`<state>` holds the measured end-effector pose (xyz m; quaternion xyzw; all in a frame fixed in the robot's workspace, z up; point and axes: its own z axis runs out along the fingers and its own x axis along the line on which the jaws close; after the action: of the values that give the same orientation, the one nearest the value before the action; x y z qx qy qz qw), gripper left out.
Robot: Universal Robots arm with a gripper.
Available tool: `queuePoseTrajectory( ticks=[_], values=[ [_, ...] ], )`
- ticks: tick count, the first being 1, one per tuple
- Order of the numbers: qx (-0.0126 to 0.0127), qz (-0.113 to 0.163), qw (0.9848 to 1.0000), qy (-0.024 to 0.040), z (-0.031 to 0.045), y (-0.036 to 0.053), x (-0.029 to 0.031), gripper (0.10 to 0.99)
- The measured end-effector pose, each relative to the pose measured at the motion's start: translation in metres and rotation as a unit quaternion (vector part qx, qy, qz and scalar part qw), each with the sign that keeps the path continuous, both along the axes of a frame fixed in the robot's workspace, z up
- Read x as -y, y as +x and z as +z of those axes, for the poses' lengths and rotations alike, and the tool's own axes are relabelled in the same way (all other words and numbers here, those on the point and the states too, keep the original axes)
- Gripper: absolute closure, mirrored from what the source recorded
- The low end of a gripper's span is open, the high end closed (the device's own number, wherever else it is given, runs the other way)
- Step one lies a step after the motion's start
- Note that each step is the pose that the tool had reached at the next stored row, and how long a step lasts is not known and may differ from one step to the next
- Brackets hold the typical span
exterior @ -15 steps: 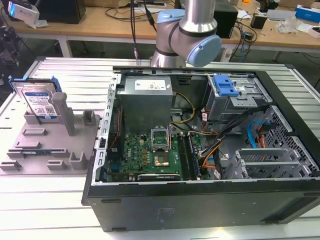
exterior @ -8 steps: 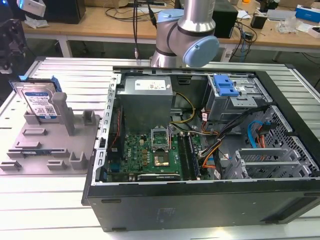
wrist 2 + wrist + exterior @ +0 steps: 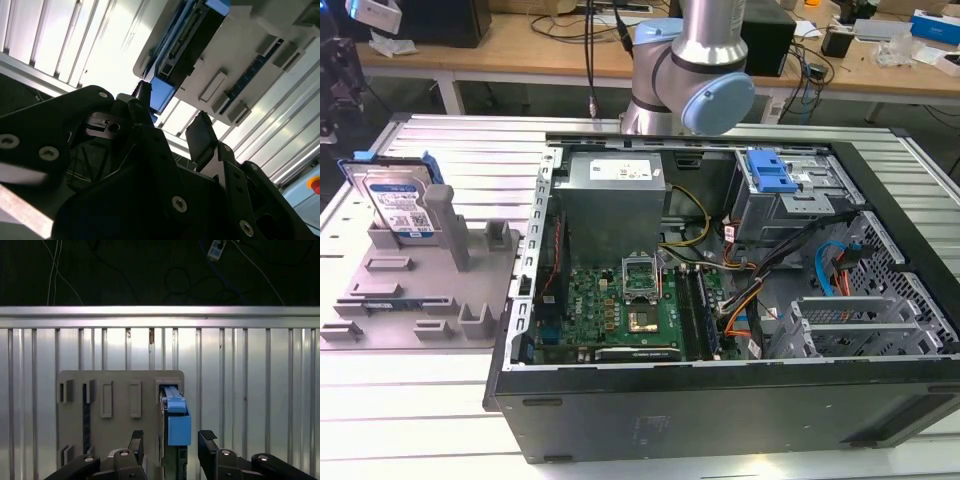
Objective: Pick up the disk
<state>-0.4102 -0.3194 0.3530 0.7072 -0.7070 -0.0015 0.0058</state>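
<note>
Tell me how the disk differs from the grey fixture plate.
The disk stands on edge; the plate lies flat. The disk is silver with blue rails and a label; the plate is plain grey. The disk is the smaller. Both are on the slatted table.

Disk [image 3: 178,427] end beyond the first wrist view's edge, arm [image 3: 692,60] top beyond the exterior view's.

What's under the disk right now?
The grey fixture plate: the disk stands on edge in one of its slots, and the plate lies on the ribbed metal table. The disk's lower edge is hidden in the slot.
</note>
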Motion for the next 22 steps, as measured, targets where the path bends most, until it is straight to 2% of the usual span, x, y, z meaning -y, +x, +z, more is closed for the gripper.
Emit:
queuePoseTrajectory(
  ticks=[8,22],
  values=[
    [0.0000,0.001,1.0000,0.0000,-0.0078,-0.0009,-0.0036,0.529],
    [0.0000,0.005,1.0000,0.0000,-0.0202,-0.0011,-0.0040,0.529]
  ],
)
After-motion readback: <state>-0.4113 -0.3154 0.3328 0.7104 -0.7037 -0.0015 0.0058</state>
